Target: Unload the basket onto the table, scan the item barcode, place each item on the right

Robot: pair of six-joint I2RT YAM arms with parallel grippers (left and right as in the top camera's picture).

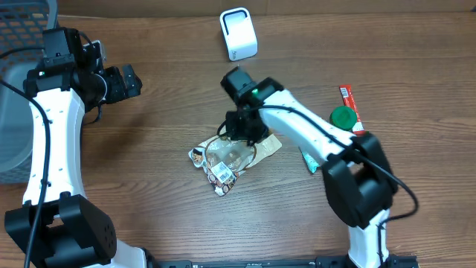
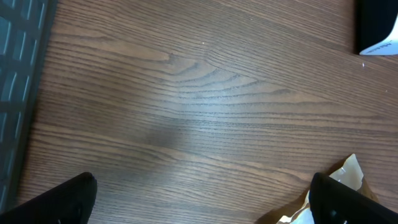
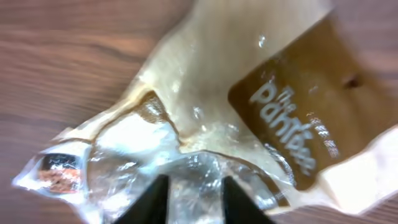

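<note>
Bag [image 1: 227, 156] lies on the table [image 1: 149, 149] at frame centre, well below the scanner [image 1: 238, 33] at top. Your right fingers [image 3: 152, 205] straddle its clear film, slightly parted; whether they pinch it, you cannot tell. Left fingers [image 2: 62, 199] hang spread, empty. Pickup isn't done yet: next get a firm grip, then carry the barcode [image 1: 221, 174] to the scanner.

1. I work at a robot bench laid out like a shop checkout.
2. A white barcode scanner [image 1: 238, 33] stands on the wood-grain table [image 1: 149, 186].
3. A grey mesh basket [image 1: 18, 30] sits at my left; a snack packet [image 1: 230, 156] lies mid-table.
</note>
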